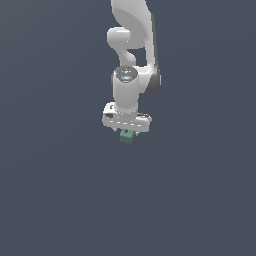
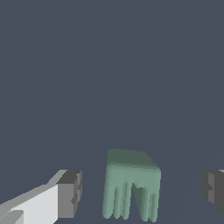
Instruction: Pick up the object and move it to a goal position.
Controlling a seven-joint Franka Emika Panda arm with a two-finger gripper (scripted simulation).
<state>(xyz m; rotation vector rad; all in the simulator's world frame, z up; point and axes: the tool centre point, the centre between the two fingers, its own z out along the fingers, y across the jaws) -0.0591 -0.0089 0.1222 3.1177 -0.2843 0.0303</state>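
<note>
The object (image 2: 131, 181) is a small dull-green block with a flat top and ridged, finger-like sides. In the wrist view it sits between my two dark fingertips (image 2: 70, 192), with a clear gap on each side. My gripper (image 2: 142, 190) is open and touches nothing. In the exterior view the white arm hangs straight down and the gripper (image 1: 127, 131) is right over the green object (image 1: 127, 136), which shows just below the white hand. The fingers are mostly hidden there.
A plain dark grey-blue floor (image 1: 60, 190) fills both views. No other objects, containers or edges show.
</note>
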